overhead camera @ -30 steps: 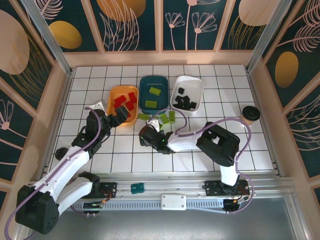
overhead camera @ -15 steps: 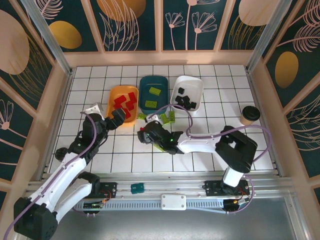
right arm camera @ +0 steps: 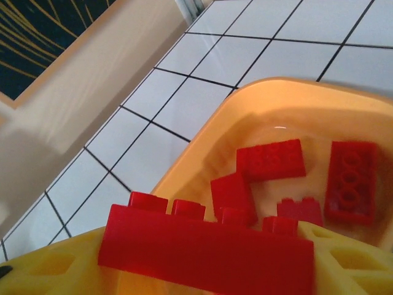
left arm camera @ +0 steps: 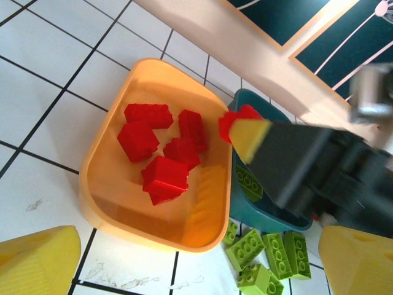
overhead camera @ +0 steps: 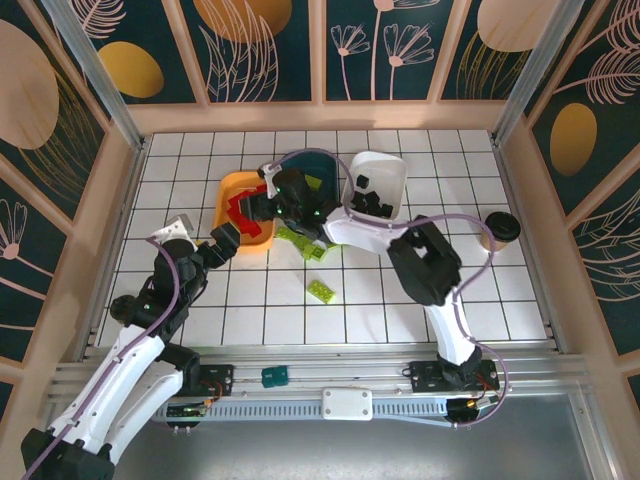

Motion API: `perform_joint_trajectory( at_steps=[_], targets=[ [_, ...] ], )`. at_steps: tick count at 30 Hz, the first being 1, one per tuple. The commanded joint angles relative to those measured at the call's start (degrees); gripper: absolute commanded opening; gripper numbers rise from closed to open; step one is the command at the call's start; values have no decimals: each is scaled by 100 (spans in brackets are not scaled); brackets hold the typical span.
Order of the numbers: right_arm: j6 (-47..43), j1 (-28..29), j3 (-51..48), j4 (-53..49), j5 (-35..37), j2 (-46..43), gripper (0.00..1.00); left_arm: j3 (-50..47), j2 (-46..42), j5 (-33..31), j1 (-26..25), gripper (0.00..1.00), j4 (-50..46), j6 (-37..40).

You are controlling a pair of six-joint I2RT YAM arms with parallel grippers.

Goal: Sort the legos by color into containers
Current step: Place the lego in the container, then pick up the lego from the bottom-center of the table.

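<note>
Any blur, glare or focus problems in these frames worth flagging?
Top external: sharp and evenly lit. Left wrist: the right gripper is motion-smeared, while the orange-yellow tray and the red legos in it are crisp. Right wrist: the red brick in that gripper is soft, close to the lens, and there is a small glare spot on the tray floor.

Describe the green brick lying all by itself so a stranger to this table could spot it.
On the white tiled table, find the dark teal tray in the middle of the row of three. In front of it sits a huddle of lime green bricks; nearer the arms' bases, one lime green brick lies alone on the tiles, touching nothing.
</note>
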Motion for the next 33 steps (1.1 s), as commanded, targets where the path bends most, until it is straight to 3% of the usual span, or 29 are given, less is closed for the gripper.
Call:
perform_joint_trajectory(
  at_steps=[1,4,8,14,22,28,33],
  targets=[
    [-234,-56,864,-397,-594,526,75,-32,-18,26,1,99,-215,-53],
    [-320,-97,1278,-504,-555,712,80,-75,-34,125,6,99,-165,-46],
    [-300,-137,952,-344,-607,346,81,-103,-15,213,1,99,-81,-62],
    [-386,-91,-1178,15,-461,-1198,81,-93,119,412,6,99,33,-29],
    [-394,204,-4076,-747,171,-3137,79,-346,185,658,1,99,235,-65],
    [-495,867,-4575,-2014,1203,-3372,79,-518,393,754,4,99,461,-120],
    [-460,1005,-4568,-2099,1507,-3228,80,-591,497,812,3,99,565,-154]
  ],
)
